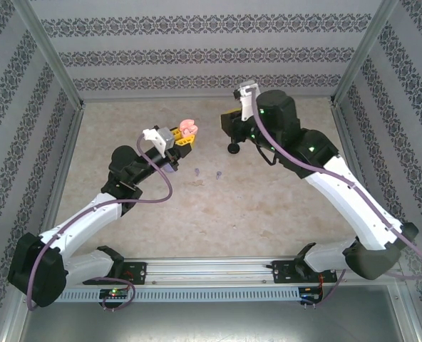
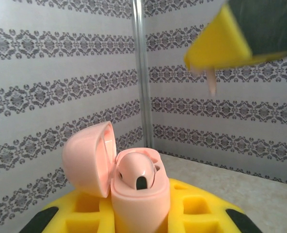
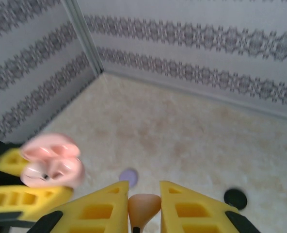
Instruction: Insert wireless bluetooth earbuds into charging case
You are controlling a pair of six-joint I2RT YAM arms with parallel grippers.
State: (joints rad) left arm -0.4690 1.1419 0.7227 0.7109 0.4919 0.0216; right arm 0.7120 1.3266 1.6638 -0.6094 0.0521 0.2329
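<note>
– Yellow fingers (image 3: 192,208) of the right gripper (image 3: 144,194) fill the wrist camera, clamped tight on a pale pink earbud (image 3: 143,208), stem pointing down!
– And across from it, the left gripper (image 2: 142,211) is closed on the pink charging case (image 2: 138,189). It holds the case upright off the table (image 1: 268,214), with the lid (image 2: 87,158) swung back.
– One pink bud (image 2: 136,171) already sits inside, so my read is that this is the second of the pair going in.
– Agreed. The held bud hangs above and to one side of the case, well apart from it and not over the opening yet.
– So what makes this clean?
– Bring it over the free side of the well, away from the lid, stem straight down and turned to match its seated twin. Lower slowly, and let go only once it is seated.
– Risk?
– Catching the rim, or nudging the seated one. The left arm should hold the case steady and level.
– Meanwhile two lilac earbuds (image 1: 197,171) lie on the table between the arms, and a black case (image 1: 234,148) sits near the right gripper.
– Those wait their turn, I'd say.
</note>
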